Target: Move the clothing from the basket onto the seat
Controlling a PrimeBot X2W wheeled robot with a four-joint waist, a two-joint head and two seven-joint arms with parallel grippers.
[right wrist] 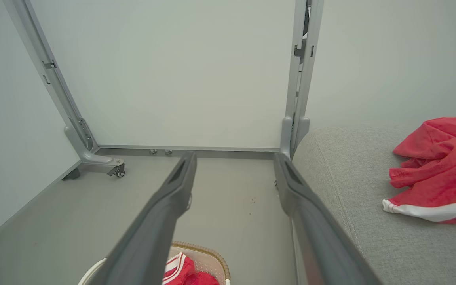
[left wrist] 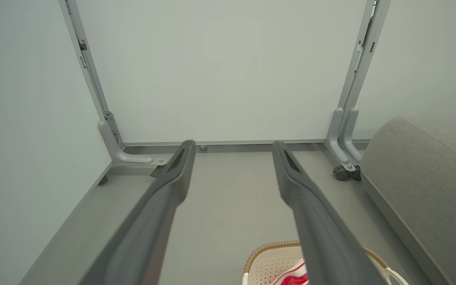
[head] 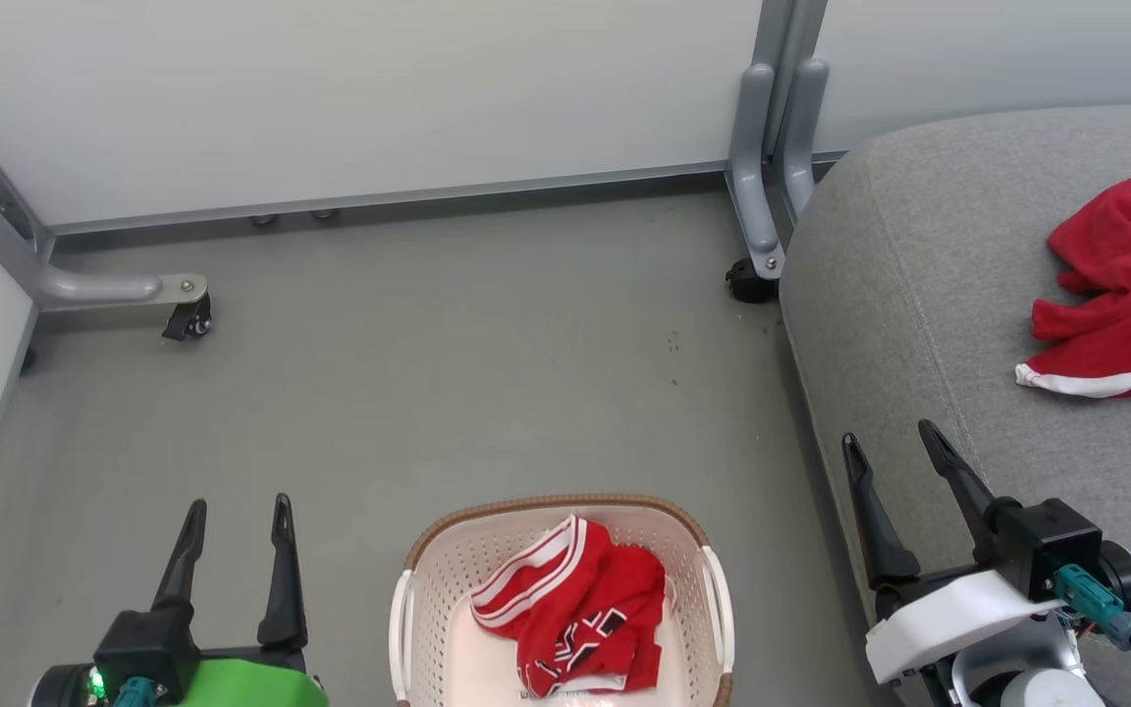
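Note:
A red jersey (head: 580, 614) with white-striped trim and black-white lettering lies crumpled in the cream basket (head: 428, 579) at the bottom centre of the head view. A plain red top (head: 1125, 285) with a white hem lies on the grey seat (head: 919, 295) at the right. My left gripper (head: 237, 516) stands open to the left of the basket, nothing between its fingers. My right gripper (head: 889, 447) is open over the seat's front edge, right of the basket. In the right wrist view the red top (right wrist: 434, 174) rests on the seat (right wrist: 350, 198), and the jersey (right wrist: 182, 271) peeks out low.
Pale partition panels on grey metal legs with castors (head: 188, 319) stand behind the grey floor (head: 448, 373). Another castor (head: 750, 285) sits by the seat's corner. The basket rim (left wrist: 271, 249) shows low in the left wrist view.

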